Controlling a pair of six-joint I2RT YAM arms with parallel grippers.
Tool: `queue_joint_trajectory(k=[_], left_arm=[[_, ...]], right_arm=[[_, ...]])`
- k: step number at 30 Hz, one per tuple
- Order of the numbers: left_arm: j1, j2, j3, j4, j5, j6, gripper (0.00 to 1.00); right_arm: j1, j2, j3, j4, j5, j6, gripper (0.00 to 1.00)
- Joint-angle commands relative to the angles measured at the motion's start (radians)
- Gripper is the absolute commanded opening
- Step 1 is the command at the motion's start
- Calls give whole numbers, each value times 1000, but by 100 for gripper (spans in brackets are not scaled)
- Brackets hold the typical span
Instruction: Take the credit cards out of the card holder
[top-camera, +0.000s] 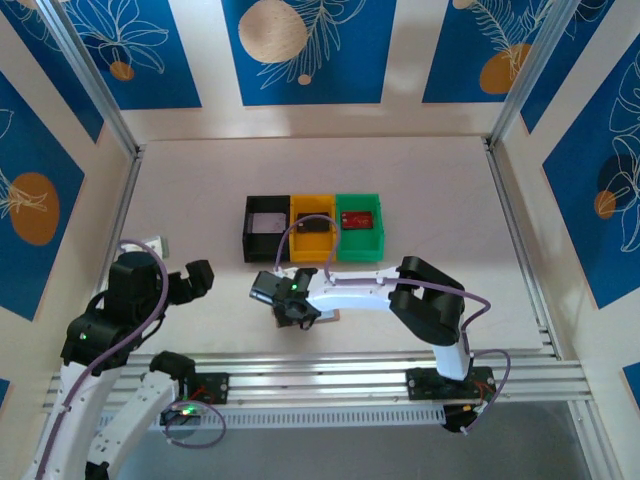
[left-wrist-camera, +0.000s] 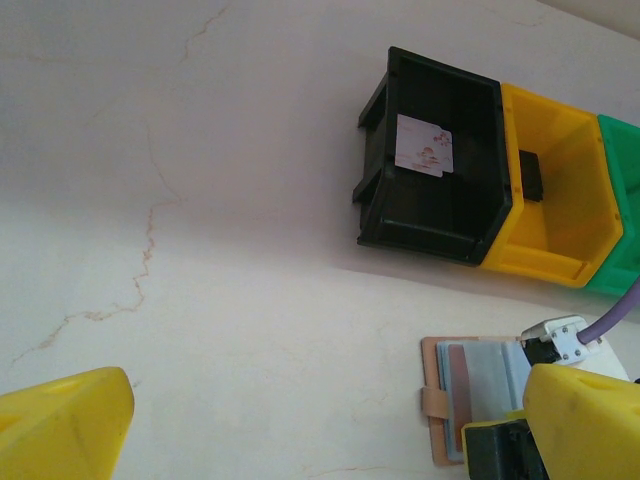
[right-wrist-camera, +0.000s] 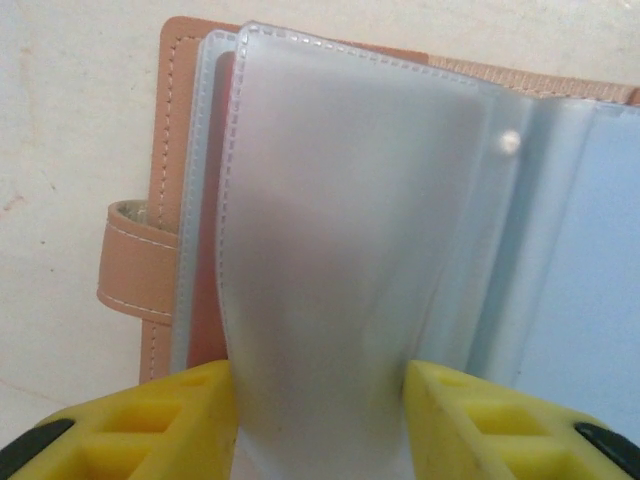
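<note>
To bare what looks like a reddish card behind it, my right hand pinches a frosted pocket leaf of the tan, snap-tabbed card holder, lying open on the desk at the overhead view's lower centre, while my left hand hangs spread.

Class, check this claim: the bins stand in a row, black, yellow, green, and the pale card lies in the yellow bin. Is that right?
No. The pale card lies in the black bin, as the left wrist view shows. The rest holds.
</note>
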Motion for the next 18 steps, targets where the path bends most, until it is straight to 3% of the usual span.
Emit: queue_joint_trajectory(k=[1,8,18], left_arm=[[-3,0,-6,5,14,7,100],[-4,5,-7,5,18,8,100],[-4,11,-7,4,19,8,100]], right_arm=[[-10,-1,10,-30,15,4,43],[-60,-97,-85,38,-27,30,30],[-145,-208,-210,85,-53,68,31]])
